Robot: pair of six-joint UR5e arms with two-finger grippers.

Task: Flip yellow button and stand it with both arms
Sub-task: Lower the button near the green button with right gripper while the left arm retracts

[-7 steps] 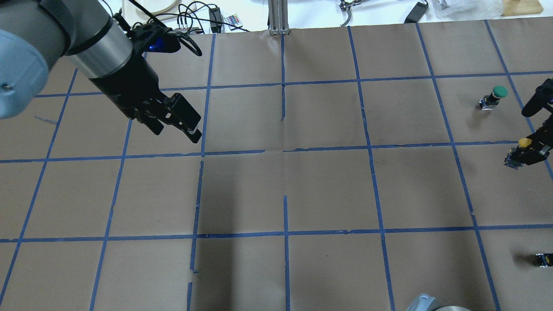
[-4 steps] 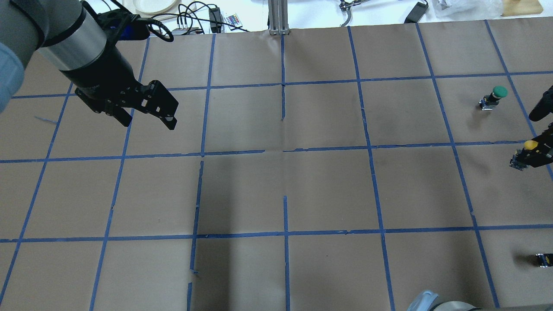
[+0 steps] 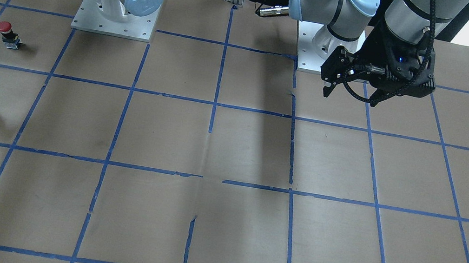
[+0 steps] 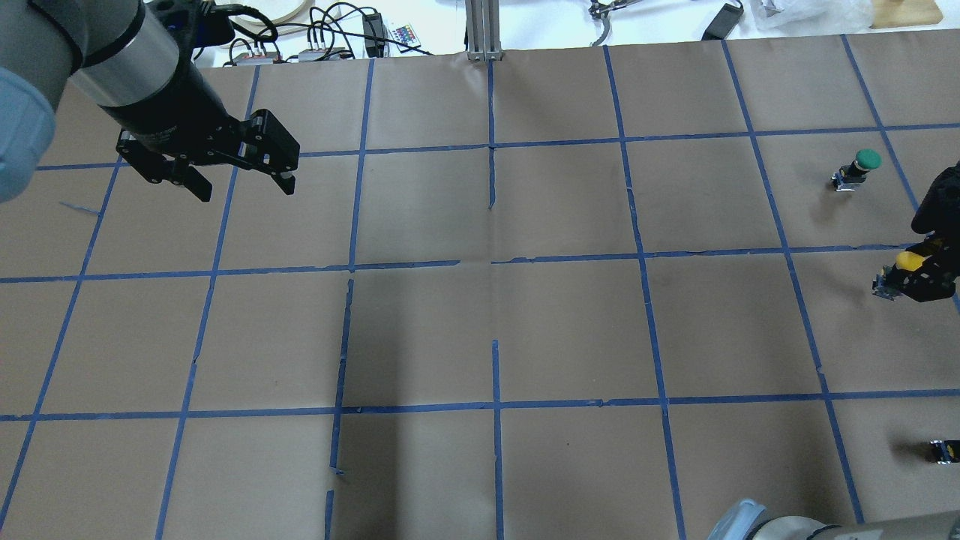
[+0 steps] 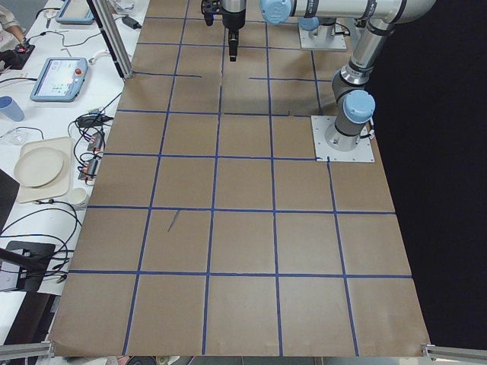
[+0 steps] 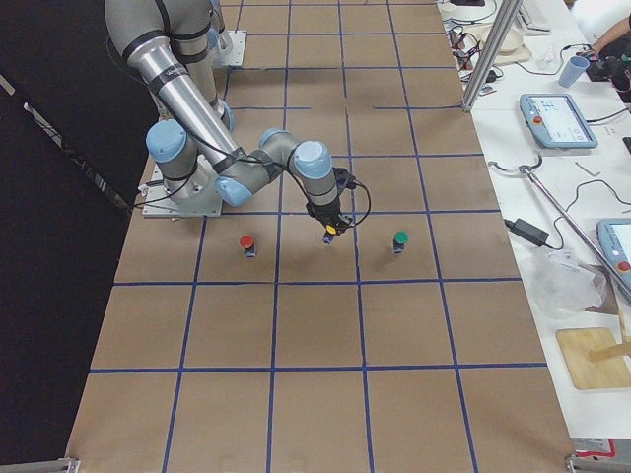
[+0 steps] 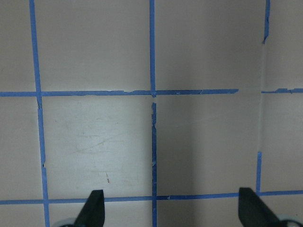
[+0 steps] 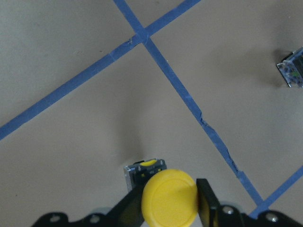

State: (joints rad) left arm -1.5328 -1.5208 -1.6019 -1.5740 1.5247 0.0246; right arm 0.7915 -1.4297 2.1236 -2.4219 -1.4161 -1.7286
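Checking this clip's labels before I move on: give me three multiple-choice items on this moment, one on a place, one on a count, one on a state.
1. Where is the yellow button? A between the right pincer's fingers; B at the table's middle; C on a robot base.
2. How many round-capped buttons show? A two; B three; C five.
3. The left pincer is: A shut on a button; B open and empty; C out of view.
Answers: 1 A, fingers flank its cap in the right wrist view; 2 B, red button, yellow, green button; 3 B, fingers wide apart, nothing between.
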